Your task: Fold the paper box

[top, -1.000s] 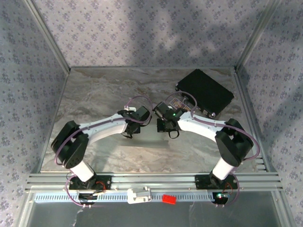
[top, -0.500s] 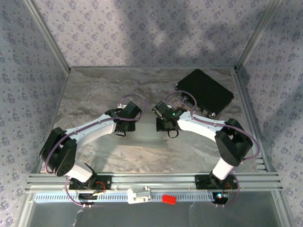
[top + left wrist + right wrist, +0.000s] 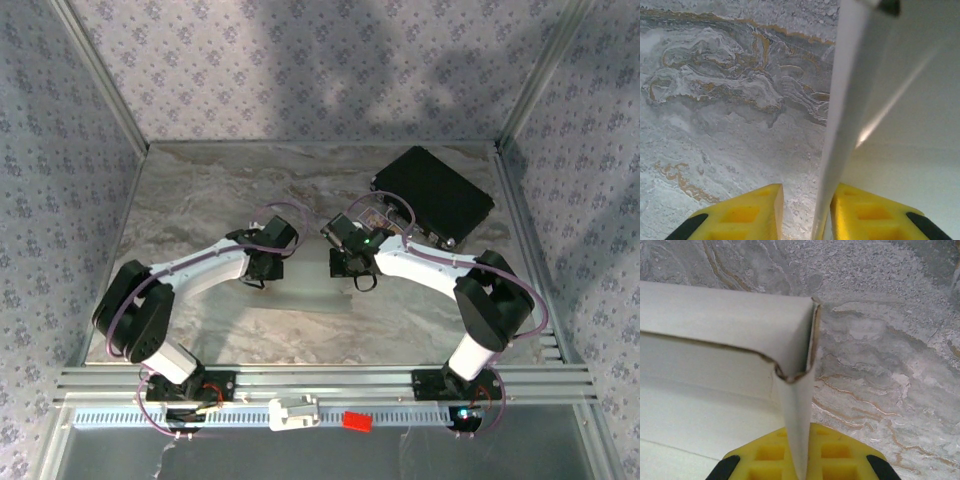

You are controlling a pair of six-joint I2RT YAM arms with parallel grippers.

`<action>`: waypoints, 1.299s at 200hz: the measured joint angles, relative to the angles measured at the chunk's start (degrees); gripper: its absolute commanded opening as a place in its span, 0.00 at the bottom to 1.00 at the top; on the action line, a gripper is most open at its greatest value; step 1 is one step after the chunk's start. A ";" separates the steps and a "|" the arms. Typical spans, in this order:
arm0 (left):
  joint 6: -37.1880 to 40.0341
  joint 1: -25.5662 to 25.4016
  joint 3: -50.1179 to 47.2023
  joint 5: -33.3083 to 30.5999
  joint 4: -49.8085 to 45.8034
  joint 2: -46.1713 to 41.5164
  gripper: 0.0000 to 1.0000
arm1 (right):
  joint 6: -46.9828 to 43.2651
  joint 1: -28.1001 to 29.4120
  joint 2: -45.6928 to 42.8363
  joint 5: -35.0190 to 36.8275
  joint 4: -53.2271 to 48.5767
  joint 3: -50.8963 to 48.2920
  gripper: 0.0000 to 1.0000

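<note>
Right pincer [image 3: 799, 447] first: its yellow fingers are closed flat on an upright corner flap of the plain white thin-cardboard paper box [image 3: 725, 315], with no gap showing on either side of the sheet. My left pincer [image 3: 807, 220] is narrow but not closed. It straddles a raised side wall of the same box, with one finger [image 3: 875, 220] close against the inner face, and a slit of marbled grey tabletop [image 3: 715, 100] shows between the other finger and the card. The box lies on the table between my two wrists, near the middle, with card standing up at each pincer. I judge it very light and only weakly stiff: it holds a crease, yet the corner by my right fingers looks rumpled and frayed, so hard squeezing or twisting would likely crumple it. Being smooth and light, it would probably slide across the marble if pushed from one side alone. The best hold, I think, is low on a wall or flap near its crease, gripped across the thickness, with the other pincer bracing the opposite side.
</note>
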 measured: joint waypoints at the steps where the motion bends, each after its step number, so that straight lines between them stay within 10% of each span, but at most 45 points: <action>1: -0.20 0.00 0.00 -0.02 0.04 0.04 0.21 | 0.00 0.00 0.00 0.00 0.00 0.00 0.00; 46: -0.13 -0.04 0.00 -0.46 0.87 0.09 0.13 | 0.00 0.04 0.00 -0.42 0.61 0.00 0.00; 70: -0.04 -0.07 0.02 -1.22 1.01 0.87 0.43 | 0.00 0.04 0.00 -0.37 0.61 0.00 0.00; 128: 1.62 2.58 -0.02 2.80 2.80 -3.04 0.53 | 0.00 -0.50 0.00 -0.39 0.22 0.00 0.00; 212: 5.95 5.35 -1.97 10.71 5.20 -4.35 0.44 | 0.02 -0.50 0.00 -0.44 0.22 0.00 0.00; 260: 6.40 5.35 -2.19 9.14 4.20 -3.96 0.19 | 0.02 -0.55 0.02 -0.48 0.24 0.00 0.00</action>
